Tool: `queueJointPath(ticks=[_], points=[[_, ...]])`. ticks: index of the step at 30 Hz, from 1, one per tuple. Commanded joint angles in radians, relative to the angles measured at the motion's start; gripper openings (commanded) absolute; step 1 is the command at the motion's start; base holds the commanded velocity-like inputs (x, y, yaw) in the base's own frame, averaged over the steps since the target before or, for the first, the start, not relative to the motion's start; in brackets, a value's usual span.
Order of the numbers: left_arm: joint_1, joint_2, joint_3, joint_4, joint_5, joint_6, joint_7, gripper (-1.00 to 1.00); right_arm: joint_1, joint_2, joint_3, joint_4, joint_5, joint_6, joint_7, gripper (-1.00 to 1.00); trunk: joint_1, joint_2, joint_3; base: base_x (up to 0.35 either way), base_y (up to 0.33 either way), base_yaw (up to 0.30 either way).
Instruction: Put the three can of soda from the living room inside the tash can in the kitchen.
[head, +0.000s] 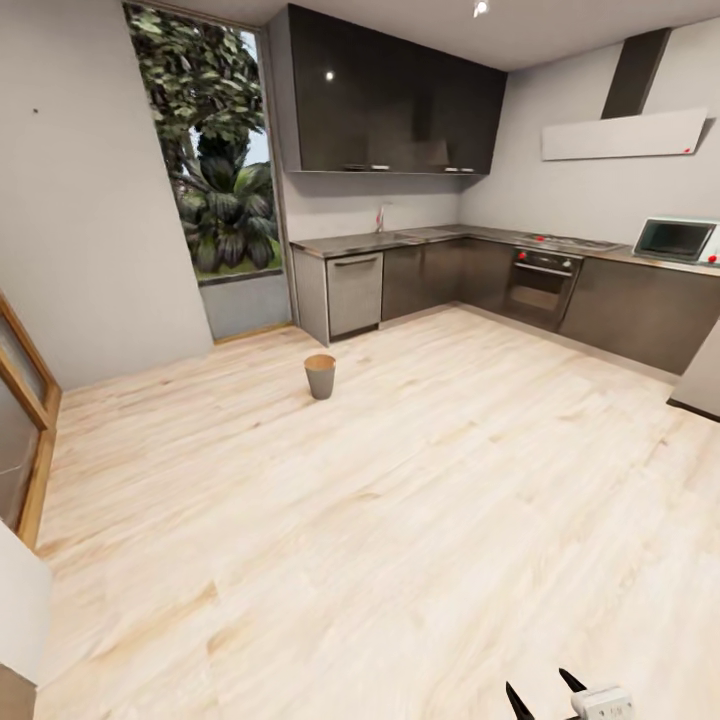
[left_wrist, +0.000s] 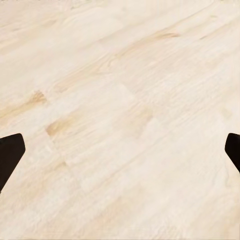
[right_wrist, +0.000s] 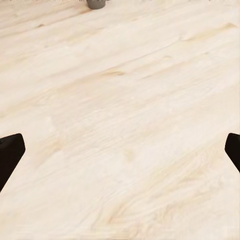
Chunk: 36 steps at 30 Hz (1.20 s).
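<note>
Door frame (head: 25, 420): wood w/ glass, at your far left edge.
Window (head: 215, 160): tall, plants outside, left of the cabinets.
Tash can (head: 320, 376): upright on the wood floor (head: 400, 520), alone, well in front of the dishwasher (head: 355, 292); its base also shows far off in the right wrist view (right_wrist: 96, 4).
Path: you've bare floor btw. you and the bin.
Kitchen (head: 480, 260): grey fronts in an L, dark countertop, faucet (head: 380, 218), oven (head: 540, 285), microwave (head: 678, 240) at right, hood above.
Writing: none legible.
Left gripper (left_wrist: 120, 150): released, fingers wide apart over floor, nothing held.
Right gripper (right_wrist: 120, 150): same, spread and holding nothing; its black tips show at the head view's bottom right (head: 545, 693).
</note>
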<state>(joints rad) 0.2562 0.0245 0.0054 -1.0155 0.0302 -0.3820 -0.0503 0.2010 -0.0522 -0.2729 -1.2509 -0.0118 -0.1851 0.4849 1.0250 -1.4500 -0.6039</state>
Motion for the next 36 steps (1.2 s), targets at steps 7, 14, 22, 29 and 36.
queueJointPath(ticks=[7, 14, 22, 29, 36], points=[[0.000, 0.000, 0.000, -0.001, 0.000, 0.000, 0.000, 1.00, 0.000, 0.000, 0.000, 0.001, 0.000, 0.000, 0.000, 1.00, 0.000, 0.000, 0.000, 0.324, 0.000, 0.000], [0.000, 0.000, 0.000, -0.001, 0.002, 0.000, 0.001, 1.00, 0.000, 0.000, 0.000, 0.001, 0.000, 0.000, 0.000, 1.00, 0.000, 0.000, 0.000, 0.324, 0.000, 0.000], [0.000, 0.000, 0.001, 0.001, 0.003, 0.000, 0.001, 1.00, 0.000, 0.001, 0.000, 0.001, 0.000, -0.001, 0.000, 1.00, 0.000, 0.000, 0.000, 0.324, 0.000, 0.000], [0.000, 0.000, 0.001, 0.001, 0.001, 0.000, 0.001, 1.00, 0.000, 0.001, 0.001, 0.001, -0.001, -0.001, 0.000, 1.00, 0.000, 0.000, 0.000, 0.324, 0.000, 0.000], [0.000, 0.000, 0.001, 0.001, -0.001, 0.000, 0.001, 1.00, -0.001, 0.006, 0.001, 0.001, 0.001, -0.001, 0.000, 1.00, 0.000, 0.000, 0.000, 0.324, 0.000, 0.000]])
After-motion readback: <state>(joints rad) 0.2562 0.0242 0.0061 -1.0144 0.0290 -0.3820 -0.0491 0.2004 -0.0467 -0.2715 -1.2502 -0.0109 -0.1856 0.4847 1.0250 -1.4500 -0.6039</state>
